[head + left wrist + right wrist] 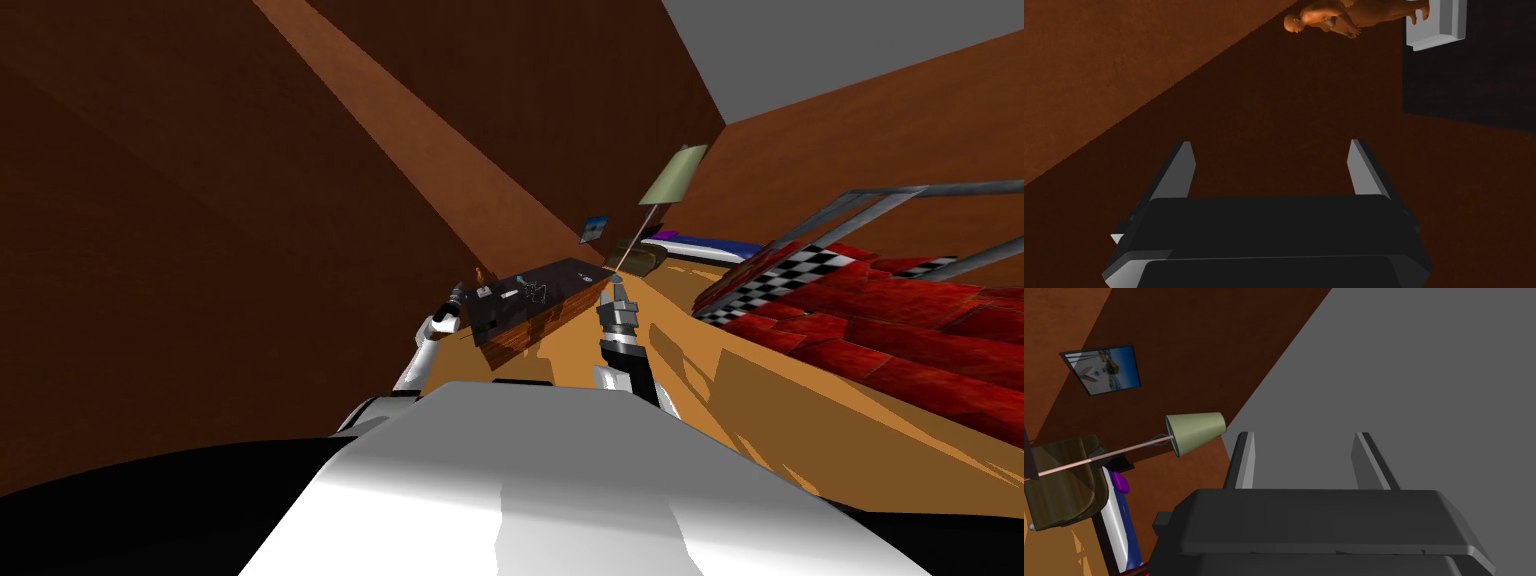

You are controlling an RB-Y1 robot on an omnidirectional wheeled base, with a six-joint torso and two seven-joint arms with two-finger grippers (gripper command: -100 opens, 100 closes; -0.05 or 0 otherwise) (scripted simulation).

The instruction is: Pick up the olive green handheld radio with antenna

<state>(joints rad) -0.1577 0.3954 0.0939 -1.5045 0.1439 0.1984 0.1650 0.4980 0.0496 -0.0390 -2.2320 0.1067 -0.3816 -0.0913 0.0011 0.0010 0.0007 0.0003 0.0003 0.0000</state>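
Observation:
A dark-topped wooden table (540, 290) stands ahead, with several small items on it; they are too small for me to tell which is the radio. At the table's left end my left gripper (458, 294) hangs open (1271, 167) with nothing between its fingers. Beyond it in the left wrist view, a brown figurine (1334, 15) and a pale grey block (1436, 25) rest at the edge of the dark tabletop (1474, 85). My right gripper (617, 291) is held off the table's right end, open (1306, 460) and empty.
A floor lamp with an olive shade (675, 175) (1196, 432) leans past the table, beside a dark armchair (1064, 483) and a picture (1101, 370) on the brown wall. A red and checkered bed (860, 320) with grey rails lies to the right. The floor is orange.

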